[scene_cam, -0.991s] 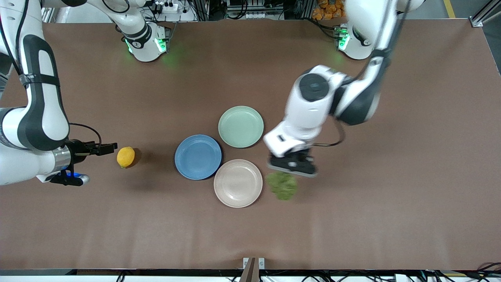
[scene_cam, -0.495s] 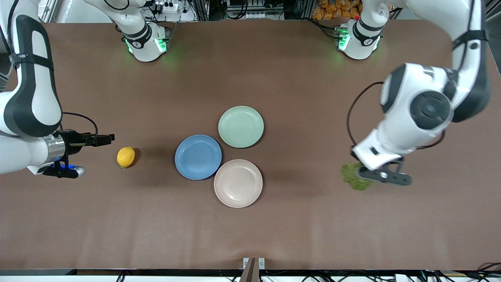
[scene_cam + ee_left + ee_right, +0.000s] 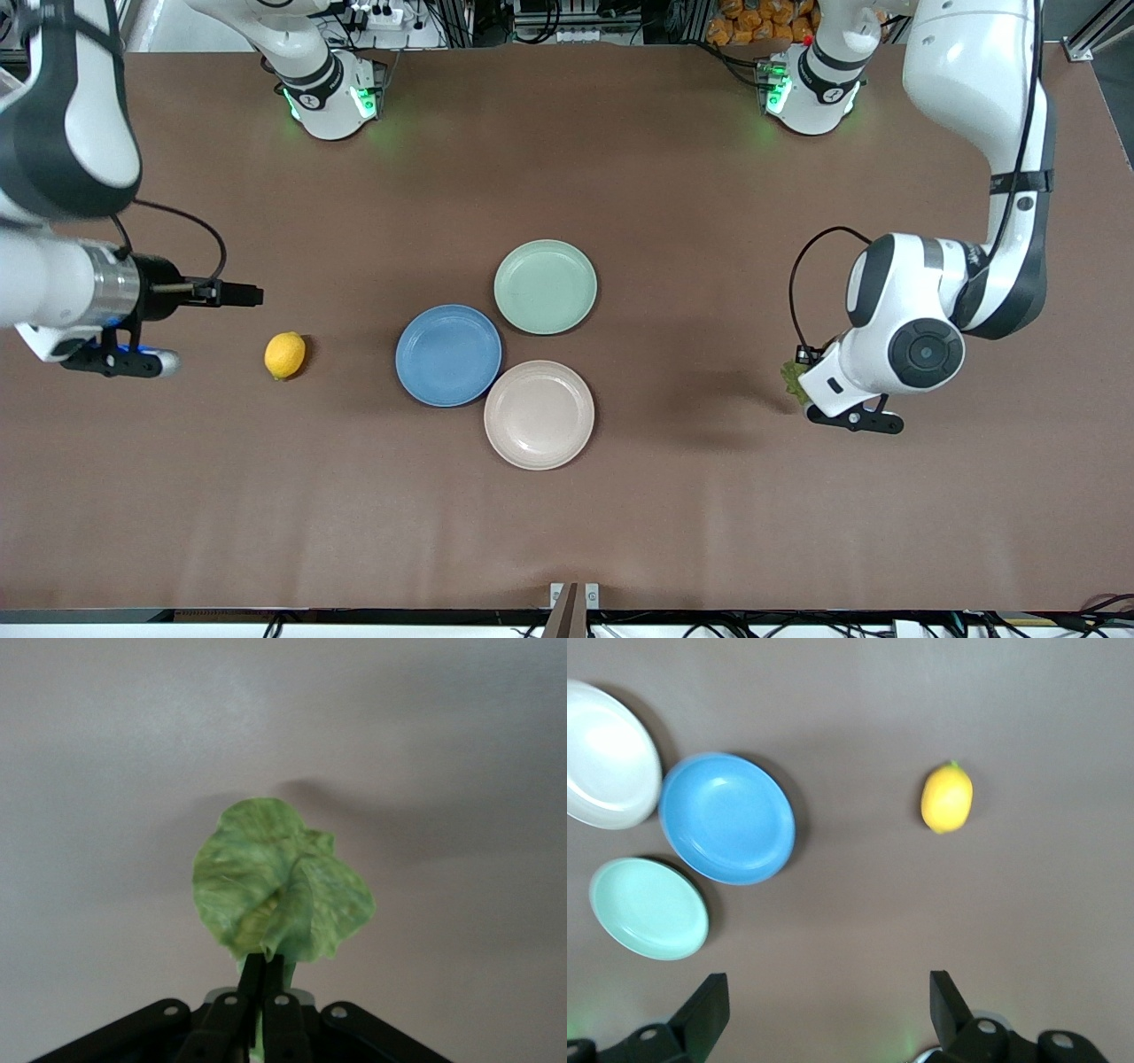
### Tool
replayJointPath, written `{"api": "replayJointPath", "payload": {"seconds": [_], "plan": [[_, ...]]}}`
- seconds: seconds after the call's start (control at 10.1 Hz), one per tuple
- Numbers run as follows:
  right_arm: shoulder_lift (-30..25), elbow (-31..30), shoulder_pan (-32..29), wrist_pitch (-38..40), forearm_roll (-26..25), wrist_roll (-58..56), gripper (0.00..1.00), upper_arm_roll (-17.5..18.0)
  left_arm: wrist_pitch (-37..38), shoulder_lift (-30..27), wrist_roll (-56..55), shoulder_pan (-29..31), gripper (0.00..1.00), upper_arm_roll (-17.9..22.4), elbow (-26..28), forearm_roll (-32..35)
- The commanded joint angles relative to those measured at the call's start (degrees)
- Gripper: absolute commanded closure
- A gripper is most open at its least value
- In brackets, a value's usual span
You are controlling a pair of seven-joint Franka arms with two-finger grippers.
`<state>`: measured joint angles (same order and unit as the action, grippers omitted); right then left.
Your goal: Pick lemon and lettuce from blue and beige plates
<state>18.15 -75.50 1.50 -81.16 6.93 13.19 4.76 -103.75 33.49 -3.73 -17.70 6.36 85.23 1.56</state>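
The lemon [image 3: 284,354] lies on the bare table toward the right arm's end, apart from the plates; it also shows in the right wrist view [image 3: 947,797]. My right gripper [image 3: 248,293] is open and empty in the air beside it [image 3: 828,1005]. My left gripper [image 3: 266,970] is shut on the stem of the lettuce [image 3: 279,895] and holds it above the bare table toward the left arm's end. In the front view the left hand [image 3: 800,365] hides most of the lettuce [image 3: 788,377]. The blue plate [image 3: 448,355] and the beige plate [image 3: 539,414] stand empty at mid-table.
An empty mint-green plate [image 3: 546,286] stands near the blue and beige plates, farther from the front camera. All three plates show in the right wrist view: blue [image 3: 726,818], beige [image 3: 607,757], mint [image 3: 648,908]. The arms' bases [image 3: 332,89] stand along the table's top edge.
My left gripper has carried the lettuce from beside the beige plate toward the left arm's end of the table. My right gripper has drawn back from the lemon, which has not moved.
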Motion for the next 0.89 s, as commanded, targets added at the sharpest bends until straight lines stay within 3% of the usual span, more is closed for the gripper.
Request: {"api": "replayJointPath", "payload": {"seconds": [0.0,0.2,0.4,0.79], "plan": [[-5.9,-1.8,1.0,-1.1,-3.9,1.3,0.00,0.2,0.7,-2.5,0.4,2.1,0.00,-0.2,-1.0,1.5],[-7.9,-2.0,0.6,2.9,-4.0,0.9,0.00,-0.2,3.1,-7.4,0.8,2.2,0.00,0.2,-1.6,1.5],[-7.7,-2.0,0.6,2.4,-4.1,0.8,0.00,-0.2,4.5,-12.9,0.9,2.2,0.00,2.2,-2.0,1.5],[-7.9,-2.4,-0.8,2.8,-4.1,-1.0,0.00,-0.4,9.4,-22.4,0.9,2.2,0.00,2.2,-2.0,1.4]]}}
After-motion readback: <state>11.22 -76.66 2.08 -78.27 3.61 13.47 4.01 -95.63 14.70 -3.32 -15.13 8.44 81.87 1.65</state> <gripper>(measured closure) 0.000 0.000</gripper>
